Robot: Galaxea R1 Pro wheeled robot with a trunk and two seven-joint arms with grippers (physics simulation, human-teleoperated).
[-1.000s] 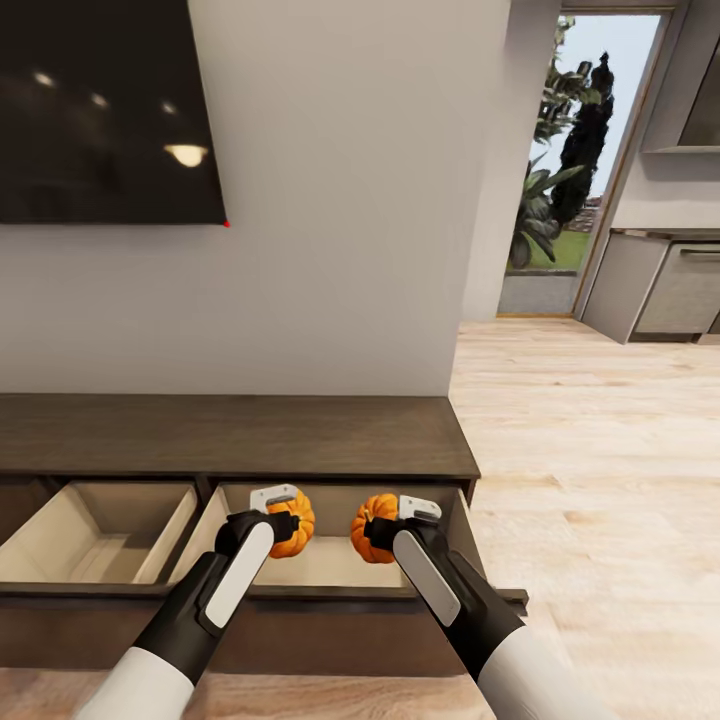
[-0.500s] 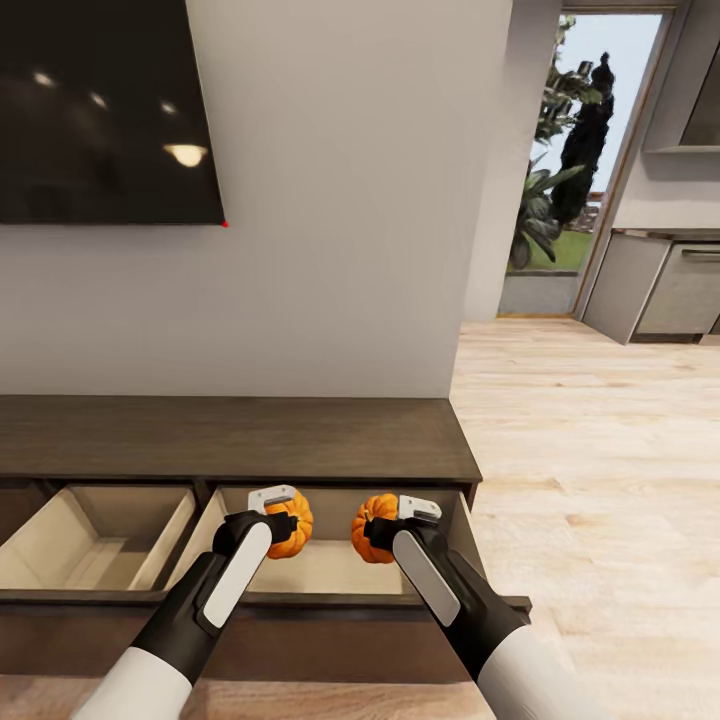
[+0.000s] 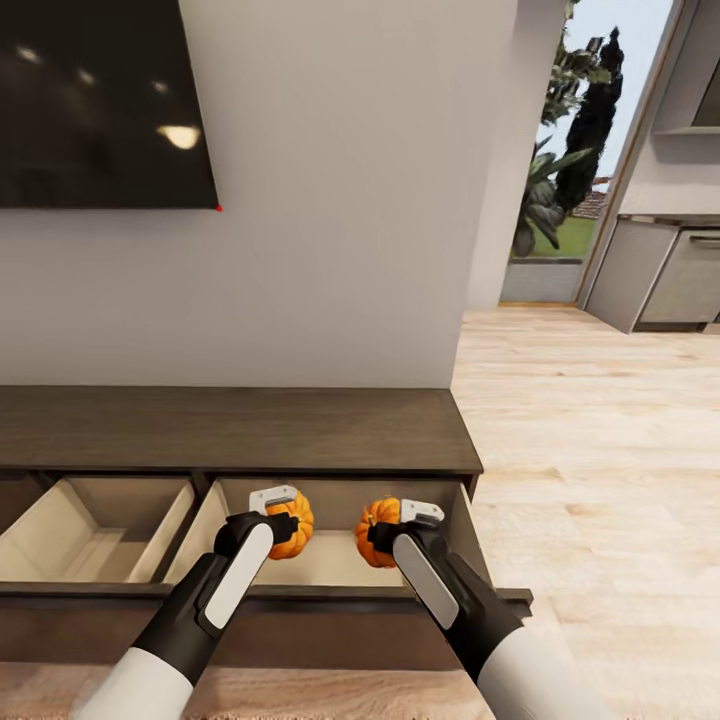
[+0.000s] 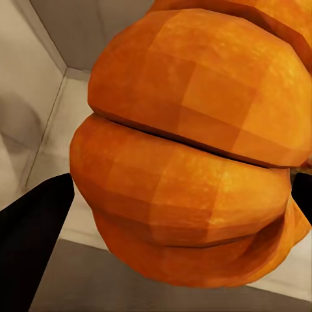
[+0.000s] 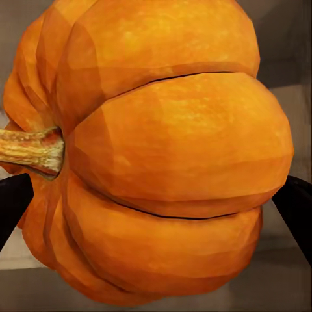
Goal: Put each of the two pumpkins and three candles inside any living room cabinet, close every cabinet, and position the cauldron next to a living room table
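Observation:
Two orange ribbed pumpkins hang over the open right compartment (image 3: 330,575) of the long dark-brown cabinet (image 3: 240,430). My left gripper (image 3: 285,522) is shut on one pumpkin (image 3: 293,527), which is seen close up in the left wrist view as a pumpkin (image 4: 188,143) between dark fingers (image 4: 32,234). My right gripper (image 3: 385,528) is shut on the other pumpkin (image 3: 377,528); in the right wrist view this pumpkin (image 5: 162,156) lies sideways with its tan stem (image 5: 29,151). Both pumpkins are held above the beige compartment floor.
A second pulled-out compartment (image 3: 90,535) stands open to the left. A dark wall screen (image 3: 100,100) hangs above the cabinet. Light wood floor (image 3: 600,470) stretches to the right toward a glass garden door (image 3: 570,160) and grey kitchen units (image 3: 680,280).
The head view has shifted slightly, so the cabinet looks nearer. Both pumpkins sit a little lower, closer to the open compartment, still held by the grippers.

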